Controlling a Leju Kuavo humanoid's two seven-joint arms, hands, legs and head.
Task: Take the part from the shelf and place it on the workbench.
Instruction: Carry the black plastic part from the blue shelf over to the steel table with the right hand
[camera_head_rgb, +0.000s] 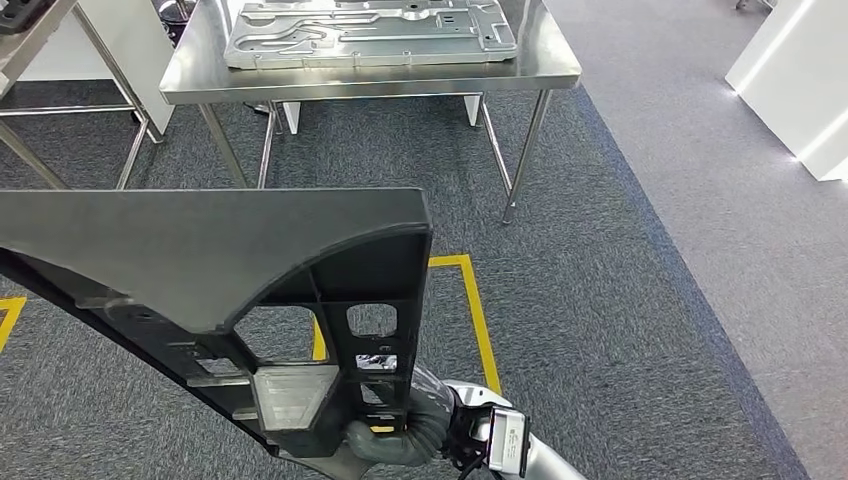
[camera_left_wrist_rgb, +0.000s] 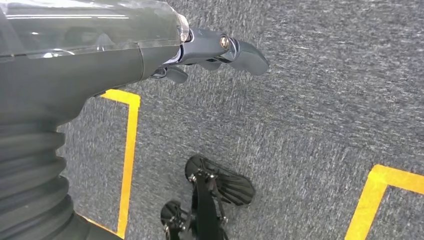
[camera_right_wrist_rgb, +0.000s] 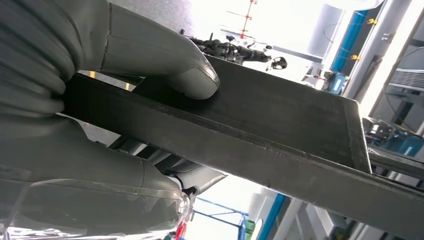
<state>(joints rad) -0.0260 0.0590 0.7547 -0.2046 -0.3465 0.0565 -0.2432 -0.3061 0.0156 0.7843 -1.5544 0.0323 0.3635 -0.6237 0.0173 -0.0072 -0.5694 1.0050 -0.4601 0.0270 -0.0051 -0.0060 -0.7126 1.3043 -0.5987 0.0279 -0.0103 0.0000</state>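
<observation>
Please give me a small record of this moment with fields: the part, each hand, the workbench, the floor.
part: large dark ribbed plastic panel, carried tilted in front of the robot
right hand: grips the panel's lower edge; thumb pressed on its flat face
left hand: holds nothing, fingers apart above the carpet
workbench: steel table ahead, already bearing a grey metal plate
floor: grey carpet with yellow tape lines

Left hand (camera_left_wrist_rgb: 150, 55) hangs empty over grey carpet (camera_left_wrist_rgb: 310, 100) with yellow lines (camera_left_wrist_rgb: 131, 150)
</observation>
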